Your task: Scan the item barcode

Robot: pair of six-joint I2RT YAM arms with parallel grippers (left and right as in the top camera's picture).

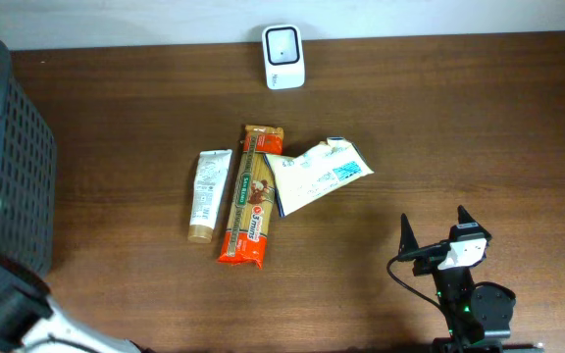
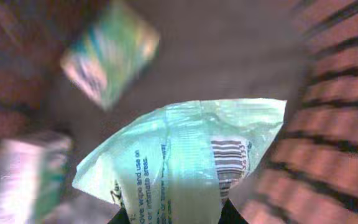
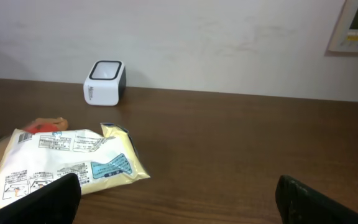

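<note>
In the left wrist view a pale green wipes packet [image 2: 185, 155] with a barcode [image 2: 229, 163] on its face sits between my left gripper's [image 2: 174, 218] dark fingertips [image 2: 232, 214], which are shut on its lower end inside the basket [image 2: 334, 124]. From overhead the left gripper's fingers are out of view past the left edge. The white barcode scanner [image 1: 283, 57] stands at the table's back edge and shows as a scanner [image 3: 105, 82] in the right wrist view. My right gripper [image 1: 444, 235] rests open at the front right, nothing between its fingers [image 3: 319, 202].
A tube [image 1: 207, 194], a red pasta pack [image 1: 251, 196] and a white packet [image 1: 317, 173] lie together mid-table; the white packet [image 3: 67, 163] is just left of my right gripper. More blurred packets [image 2: 110, 53] lie in the basket.
</note>
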